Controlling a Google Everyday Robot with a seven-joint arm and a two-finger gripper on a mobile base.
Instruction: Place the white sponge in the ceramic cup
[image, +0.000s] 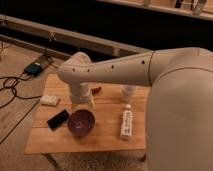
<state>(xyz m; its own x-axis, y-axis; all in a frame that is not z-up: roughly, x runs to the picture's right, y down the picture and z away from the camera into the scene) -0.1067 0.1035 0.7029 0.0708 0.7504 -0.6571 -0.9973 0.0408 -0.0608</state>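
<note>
Claw (83, 105) above purple bowl (81, 123); phone (58, 119) near white sponge (49, 100); sponge's left side free.

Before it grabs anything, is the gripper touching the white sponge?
Apart. Camera view: the white sponge lies on the table, bare wood between it and the gripper, which hangs above the purple bowl.

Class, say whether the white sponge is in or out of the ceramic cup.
Out: the white sponge lies flat on the wooden table, apart from the ceramic cup; the pincer hangs over the purple bowl.
</note>
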